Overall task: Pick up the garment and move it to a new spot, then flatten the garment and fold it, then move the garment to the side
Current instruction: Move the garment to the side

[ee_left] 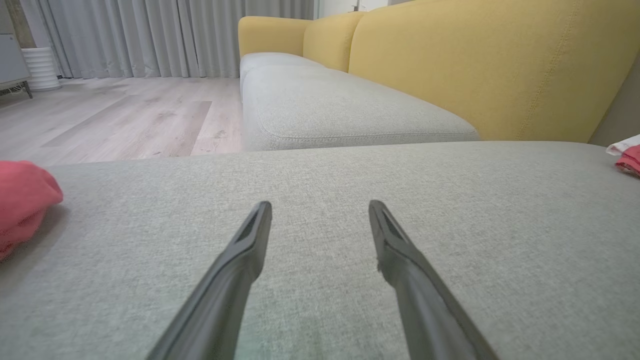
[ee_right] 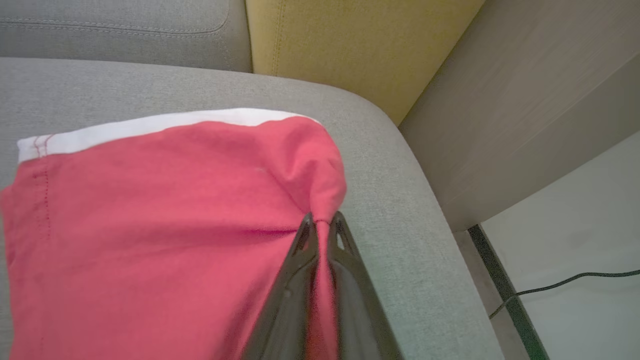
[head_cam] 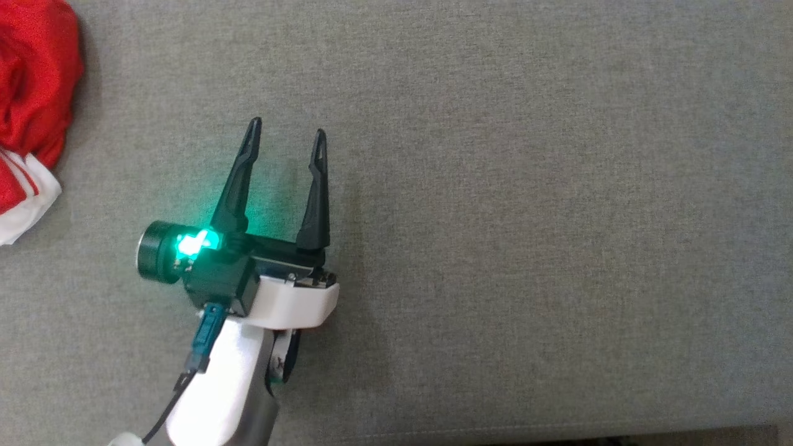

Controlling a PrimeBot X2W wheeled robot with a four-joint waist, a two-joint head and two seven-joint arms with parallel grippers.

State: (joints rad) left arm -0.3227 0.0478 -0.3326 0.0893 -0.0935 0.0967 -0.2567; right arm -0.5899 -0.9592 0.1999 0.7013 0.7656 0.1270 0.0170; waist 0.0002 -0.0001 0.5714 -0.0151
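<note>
left gripper (head_cam: 286, 127): fingers wide apart, holding nothing, over the grey sofa cushion (head_cam: 526, 186) | right gripper (ee_right: 322, 218): fingers pinched tight on a fold of the red garment (ee_right: 165, 210) | garment: lies on the cushion, well apart from the left gripper, white edge farthest | yellow sofa back (ee_right: 350, 45) behind

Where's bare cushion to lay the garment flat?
Free: the wide cushion stretch right of the left gripper, down to the front seam. Crowded: the left edge by the red heap, and the corner where the right gripper pinches the garment.
</note>
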